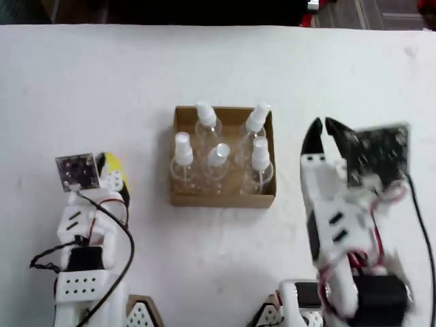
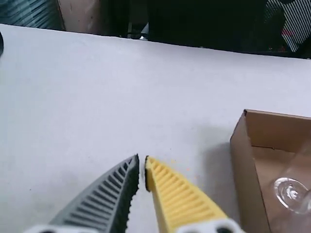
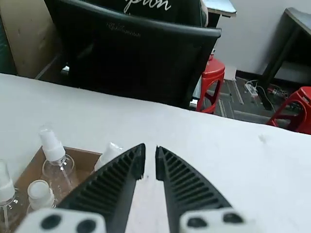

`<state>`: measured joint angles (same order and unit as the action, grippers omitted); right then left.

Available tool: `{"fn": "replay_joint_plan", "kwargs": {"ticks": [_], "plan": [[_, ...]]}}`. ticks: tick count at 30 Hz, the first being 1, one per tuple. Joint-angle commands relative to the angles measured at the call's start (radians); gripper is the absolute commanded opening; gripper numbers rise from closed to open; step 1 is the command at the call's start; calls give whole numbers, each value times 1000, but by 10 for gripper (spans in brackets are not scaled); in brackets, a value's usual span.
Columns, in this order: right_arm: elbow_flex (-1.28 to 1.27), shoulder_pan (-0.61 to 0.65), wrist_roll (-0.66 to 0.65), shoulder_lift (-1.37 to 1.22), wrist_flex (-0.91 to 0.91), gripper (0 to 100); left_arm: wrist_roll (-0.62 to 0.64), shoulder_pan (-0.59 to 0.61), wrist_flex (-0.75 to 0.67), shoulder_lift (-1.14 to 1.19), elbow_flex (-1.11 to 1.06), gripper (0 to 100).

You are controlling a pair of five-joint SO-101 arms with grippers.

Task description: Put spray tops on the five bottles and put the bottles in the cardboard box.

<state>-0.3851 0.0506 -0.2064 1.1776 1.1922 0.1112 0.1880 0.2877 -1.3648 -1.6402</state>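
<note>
All five bottles point(image 1: 218, 160) wear spray tops and stand in the cardboard box point(image 1: 221, 200), so the job looks done; the left gripper point(image 2: 142, 167) is nearly closed, the right gripper point(image 3: 149, 158) a little open, both holding nothing.

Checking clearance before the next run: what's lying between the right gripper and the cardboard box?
Nothing; the high view shows bare white table between the right gripper and the cardboard box.
</note>
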Motion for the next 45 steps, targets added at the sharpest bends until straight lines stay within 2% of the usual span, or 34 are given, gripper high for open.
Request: {"fn": "replay_joint_plan", "kwargs": {"ticks": [1, 6, 11, 17, 23, 28, 32, 39, 45], "plan": [[124, -10, -17, 1, 96, 19, -8, 59, 74, -2, 169, 21], [132, -10, -18, 122, 87, 19, -23, 42, 262, -2, 419, 22], [132, -10, -20, 280, 56, 19, -166, 39, 485, -2, 776, 22], [130, -10, -18, 417, 87, 22, -170, 39, 813, -4, 1142, 22], [121, -10, -20, 627, 105, 24, -169, 39, 1076, -4, 1304, 23], [141, -10, -20, 621, 229, 25, -169, 39, 1220, -5, 1335, 23], [118, -15, -12, 628, 257, 25, -169, 39, 1247, -102, 1332, 23], [114, -12, -18, 628, 259, 25, -173, 41, 1186, -495, 1278, 24], [-35, -10, -20, 627, 254, 25, -178, 39, 1119, -435, 1091, 24]]}}
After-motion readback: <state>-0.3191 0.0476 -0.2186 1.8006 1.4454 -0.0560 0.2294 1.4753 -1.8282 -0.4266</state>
